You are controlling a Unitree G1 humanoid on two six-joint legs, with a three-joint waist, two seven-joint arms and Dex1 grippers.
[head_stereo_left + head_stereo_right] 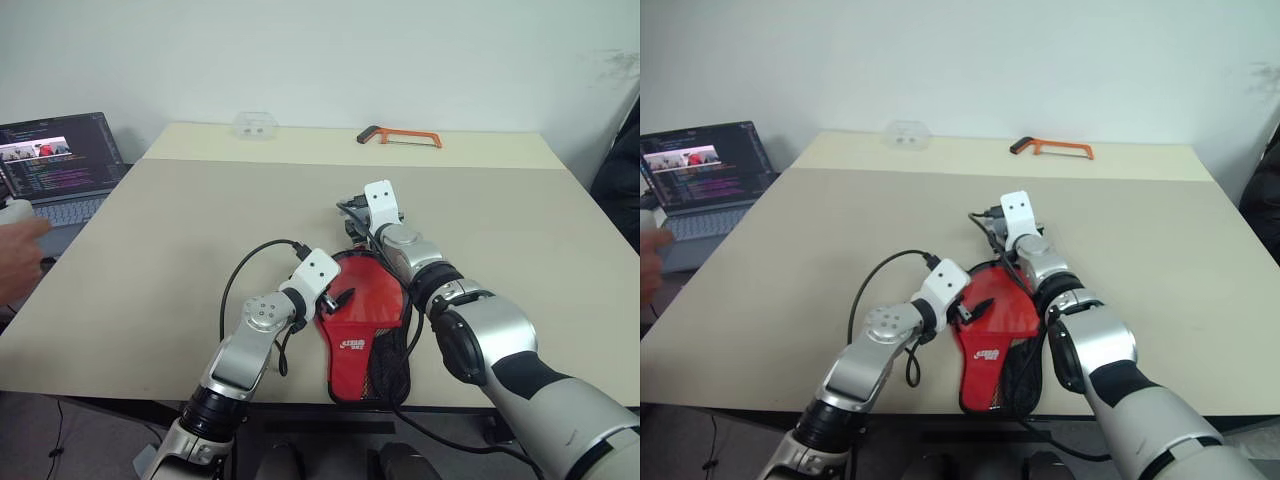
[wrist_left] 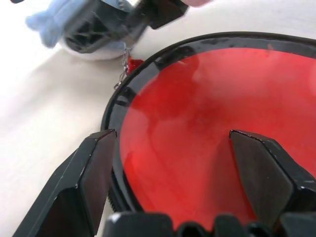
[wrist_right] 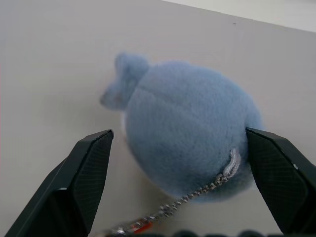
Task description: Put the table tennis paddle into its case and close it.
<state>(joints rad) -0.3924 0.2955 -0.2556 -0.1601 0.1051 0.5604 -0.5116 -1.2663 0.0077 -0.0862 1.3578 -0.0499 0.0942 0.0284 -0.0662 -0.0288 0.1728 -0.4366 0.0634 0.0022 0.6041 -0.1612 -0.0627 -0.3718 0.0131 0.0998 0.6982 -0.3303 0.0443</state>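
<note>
Both my grippers are spread and hold nothing: left gripper (image 2: 173, 143) over the case (image 1: 362, 335) at the desk's (image 1: 150, 290) near edge, right gripper (image 3: 180, 148) around its fluffy charm (image 3: 190, 143). Case seems soft, light; I would pinch the zipper chain (image 3: 197, 195).

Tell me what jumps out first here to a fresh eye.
The red case near the table's front edge, lying between both arms. The left end effector hovers open over its round end, and the right end effector stands open around a blue plush charm on a chain. An orange hacksaw lies at the far edge.
</note>
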